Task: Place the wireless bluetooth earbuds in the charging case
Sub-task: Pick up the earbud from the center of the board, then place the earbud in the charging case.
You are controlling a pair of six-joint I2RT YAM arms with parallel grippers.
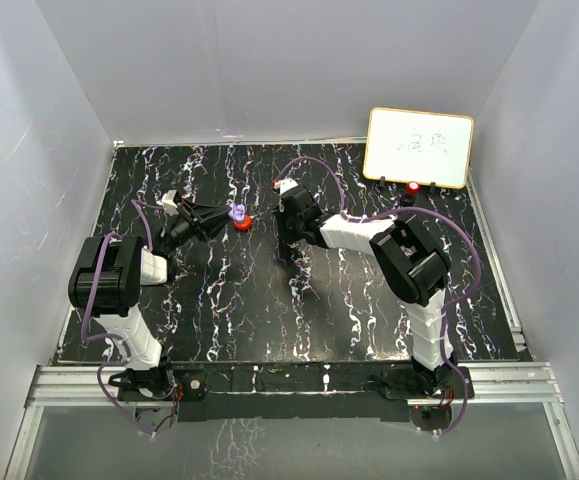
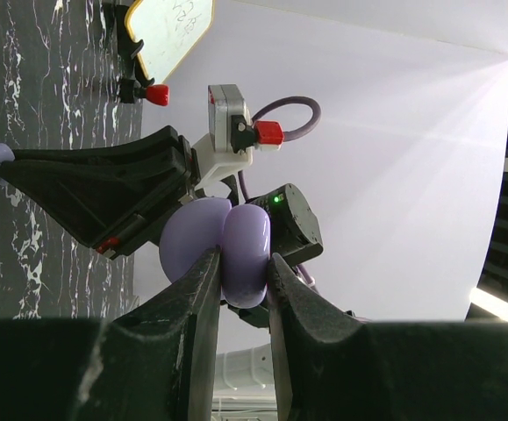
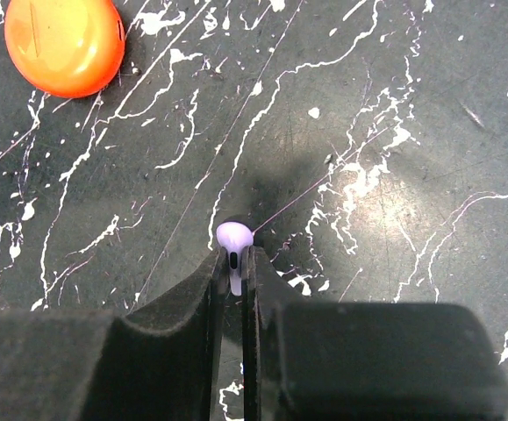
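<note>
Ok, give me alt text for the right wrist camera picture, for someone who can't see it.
The right claw is shut on the stem of a pale purple earbud, whose rounded head pokes out beyond the black fingertips, over the black, white-veined table. A round orange-red case lies at the upper left, apart from the claw.

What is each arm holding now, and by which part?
Left gripper: the open purple charging case, clamped across one half. Right gripper: a pale purple earbud, by its stem.
</note>
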